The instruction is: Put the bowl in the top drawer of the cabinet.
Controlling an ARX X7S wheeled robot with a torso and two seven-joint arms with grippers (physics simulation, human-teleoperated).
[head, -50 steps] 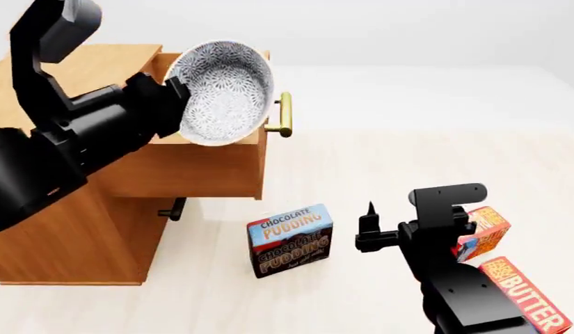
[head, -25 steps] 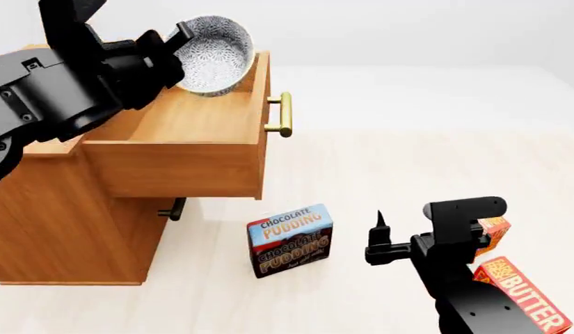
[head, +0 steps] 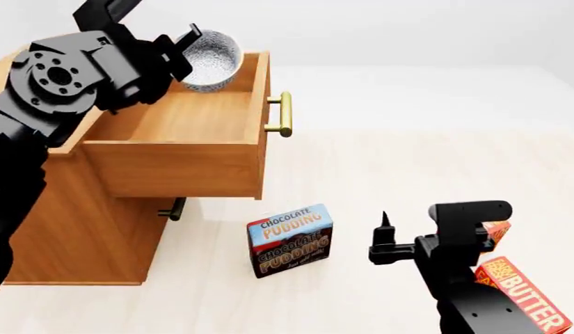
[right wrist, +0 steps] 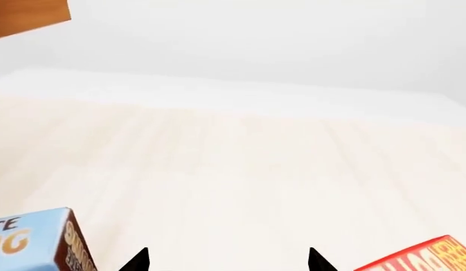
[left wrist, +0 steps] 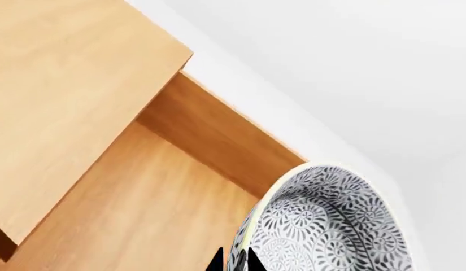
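Left gripper (left wrist: 233,261) is pinching the bowl (head: 209,60) by its rim, jaws closed on the wall; bowl is hanging tilted over the far back of the open top drawer (head: 189,122). Ceramic: likely stiff, slick, breakable, so rim grip is suiting it. Right gripper (right wrist: 226,261) is sitting wide apart, empty.

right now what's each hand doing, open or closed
Left hand: closed on the rim of the bowl, over the open top drawer.
Right hand: open, empty.
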